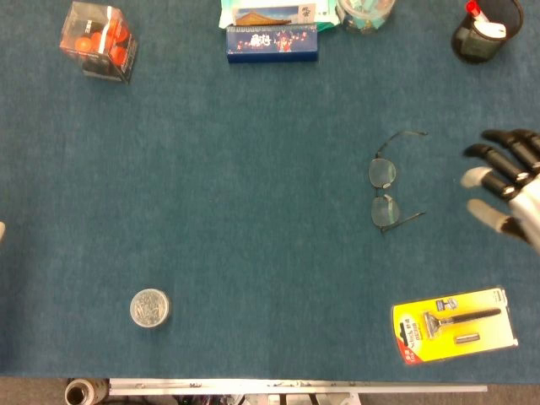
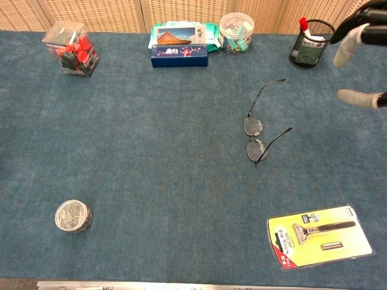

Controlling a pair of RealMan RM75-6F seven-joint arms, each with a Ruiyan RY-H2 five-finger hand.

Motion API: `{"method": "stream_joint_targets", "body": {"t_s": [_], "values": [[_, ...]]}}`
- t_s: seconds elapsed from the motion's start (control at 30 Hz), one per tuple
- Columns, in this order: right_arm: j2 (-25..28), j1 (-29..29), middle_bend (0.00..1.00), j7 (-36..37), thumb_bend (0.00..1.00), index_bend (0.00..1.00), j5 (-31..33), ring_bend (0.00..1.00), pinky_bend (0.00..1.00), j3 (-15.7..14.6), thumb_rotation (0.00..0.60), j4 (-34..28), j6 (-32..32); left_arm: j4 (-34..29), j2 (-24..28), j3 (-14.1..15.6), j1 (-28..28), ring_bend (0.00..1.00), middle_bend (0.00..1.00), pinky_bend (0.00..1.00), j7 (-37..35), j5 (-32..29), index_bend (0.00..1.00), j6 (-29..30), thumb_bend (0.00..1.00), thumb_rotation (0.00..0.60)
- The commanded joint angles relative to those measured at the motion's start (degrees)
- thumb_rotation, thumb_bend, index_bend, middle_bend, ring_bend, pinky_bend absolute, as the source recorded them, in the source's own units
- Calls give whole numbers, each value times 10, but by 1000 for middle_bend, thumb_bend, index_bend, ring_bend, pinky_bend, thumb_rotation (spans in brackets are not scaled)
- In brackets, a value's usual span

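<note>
Eyeglasses [image 1: 385, 192] lying temples unfolded, right of table centre, free for pickup. Right hand [image 1: 504, 186] hovering just right of them at table's right edge, fingers spread, holding nothing. Razor pack [image 1: 454, 325] sitting near front-right corner. Left hand barely showing; state unclear.

Head view: straight down over desk [image 1: 253, 169], far edge at 12 o'clock, mid distance. Chest view: lower, tilted toward 12 o'clock, reaches back screen [image 2: 181, 12]. Shared: whole desk top, eyeglasses [image 1: 386, 181] included.
</note>
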Motion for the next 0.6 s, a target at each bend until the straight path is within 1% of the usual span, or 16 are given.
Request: {"method": "stream_joint_targets", "body": {"t_s": [0.03, 0.13, 0.3, 0.43, 0.5, 0.6], "values": [[-10, 17, 407, -8, 98, 515, -17, 290, 382, -9, 600, 10, -19, -1, 1, 0, 1, 518, 470, 618, 0, -1, 544, 1, 206, 600], [-21, 32, 393, -5, 94, 492, -34, 290, 395, -18, 600, 21, -31, -1, 1, -1, 3, 518, 470, 618, -1, -2, 544, 3, 206, 600], [-41, 52, 373, 9, 59, 387, -46, 290, 415, -29, 600, 45, -41, -1, 3, -1, 5, 518, 470, 618, -4, -3, 544, 6, 206, 600], [-51, 65, 345, 10, 47, 368, -52, 290, 416, -35, 600, 58, -49, -1, 3, -1, 6, 518, 470, 618, -6, -2, 544, 7, 206, 600], [-56, 71, 312, 8, 43, 350, -53, 290, 424, -37, 600, 62, -54, -1, 3, -2, 7, 518, 470, 618, -5, -3, 544, 7, 206, 600], [-62, 79, 303, 7, 43, 343, -52, 293, 435, -38, 600, 69, -58, -1, 3, -2, 7, 518, 470, 618, -5, -4, 544, 7, 206, 600]]}}
